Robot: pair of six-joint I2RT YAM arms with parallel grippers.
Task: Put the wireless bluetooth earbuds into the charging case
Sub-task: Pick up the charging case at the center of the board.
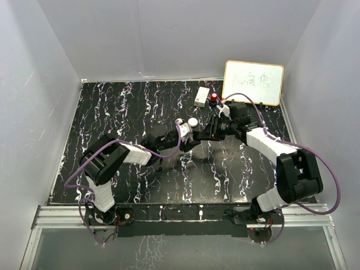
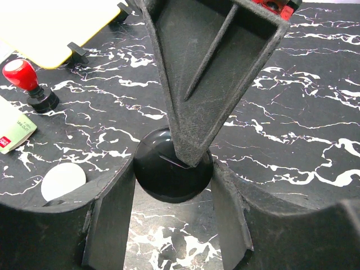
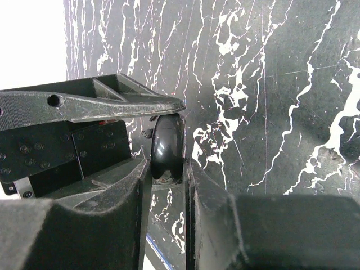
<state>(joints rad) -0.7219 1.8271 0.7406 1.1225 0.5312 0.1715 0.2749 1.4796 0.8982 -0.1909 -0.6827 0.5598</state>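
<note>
at the table (image 1: 112,112) middle, left gripper (image 2: 172,180) and right gripper (image 3: 167,169) both clamp the black round puck (image 3: 167,143); left should let go while right keeps hold.

At the far right corner of the table (image 1: 112,112): whiteboard (image 1: 253,82). Just left of it, stamp (image 1: 214,99), and just left of the stamp, small box (image 1: 202,96). Nearer, about mid-table: loose puck (image 1: 193,122), just behind the spot where the two arms meet. At that spot, puck-shaped case (image 2: 160,183), between the fingers of the left gripper (image 2: 173,185), one at each side of its rim. Same case also between the fingers of the right gripper (image 3: 167,169), in from the right, one finger across its upper face.
</note>
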